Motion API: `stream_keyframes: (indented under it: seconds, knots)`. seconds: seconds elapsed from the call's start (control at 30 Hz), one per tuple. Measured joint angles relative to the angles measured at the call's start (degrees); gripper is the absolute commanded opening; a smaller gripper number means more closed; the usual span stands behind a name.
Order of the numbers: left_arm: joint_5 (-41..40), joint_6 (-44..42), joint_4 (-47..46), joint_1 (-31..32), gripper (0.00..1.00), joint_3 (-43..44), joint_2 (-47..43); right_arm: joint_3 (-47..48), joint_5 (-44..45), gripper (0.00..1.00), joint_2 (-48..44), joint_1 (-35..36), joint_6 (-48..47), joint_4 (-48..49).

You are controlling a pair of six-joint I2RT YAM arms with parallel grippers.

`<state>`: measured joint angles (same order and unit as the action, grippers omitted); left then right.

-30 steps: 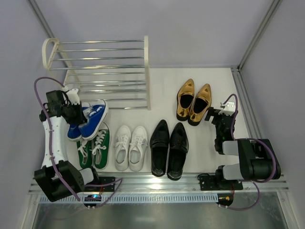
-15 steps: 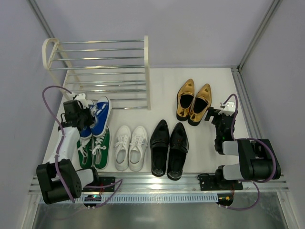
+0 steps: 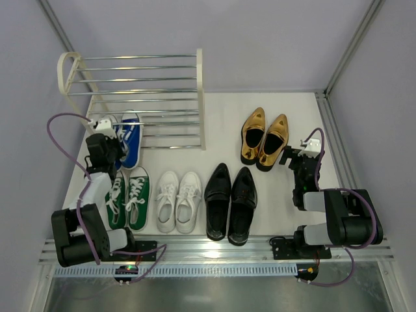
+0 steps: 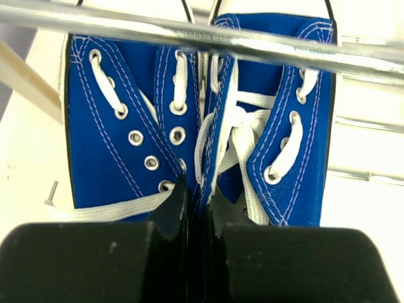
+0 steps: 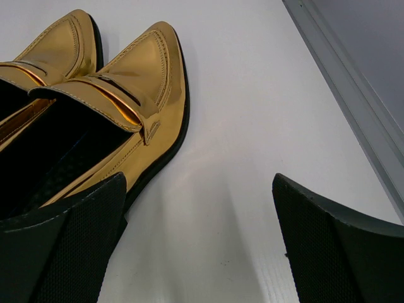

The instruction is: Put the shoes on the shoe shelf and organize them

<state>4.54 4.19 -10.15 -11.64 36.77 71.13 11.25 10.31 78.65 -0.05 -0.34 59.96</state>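
Observation:
My left gripper (image 3: pixel 112 148) (image 4: pixel 201 202) is shut on the blue sneakers (image 3: pixel 130 138) (image 4: pixel 189 120), pinching their two inner collars together. The pair points toe-first into the left front of the shoe shelf (image 3: pixel 136 97), under a chrome rod (image 4: pixel 252 47). On the floor in front lie the green sneakers (image 3: pixel 129 198), white sneakers (image 3: pixel 177 201) and black loafers (image 3: pixel 231 203). The gold shoes (image 3: pixel 264 138) (image 5: pixel 139 69) sit further back on the right. My right gripper (image 3: pixel 300 155) (image 5: pixel 199 208) stands open just right of the gold pair, nothing between its fingers.
The shelf's cream end frame (image 3: pixel 201 97) stands between the rack and the gold shoes. A metal rail (image 3: pixel 338 143) (image 5: pixel 353 82) runs along the right edge of the white floor. Grey walls close in the left, back and right.
The left arm has carried the blue sneakers away from above the green pair, back toward the shelf, turning them toe-first under the front rods. The right arm has not moved.

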Motion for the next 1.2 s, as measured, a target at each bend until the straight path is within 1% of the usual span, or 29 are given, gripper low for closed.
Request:
stream_keyframes:
  seconds: [0.17,0.27,0.53,0.7,0.93,1.2]
  knots:
    - [-0.2,-0.1,-12.5,0.0,0.0,-4.2,3.7,0.0,0.0,0.97,0.0,0.0,0.0,0.0]
    - [-0.2,0.0,-15.7,0.0,0.0,-5.3,6.9,0.0,0.0,0.97,0.0,0.0,0.0,0.0]
    - [-0.3,0.2,-23.8,-0.8,0.0,-5.1,13.4,0.0,0.0,0.97,0.0,0.0,0.0,0.0]
    - [-0.8,0.3,-26.8,-1.6,0.0,-4.0,16.5,0.0,0.0,0.97,0.0,0.0,0.0,0.0]
    - [-1.2,-0.1,-29.9,-1.8,0.0,-3.6,17.0,0.0,0.0,0.97,0.0,0.0,0.0,0.0]
    - [-0.1,-0.7,-29.6,-2.1,0.0,1.3,18.2,0.0,0.0,0.97,0.0,0.0,0.0,0.0]
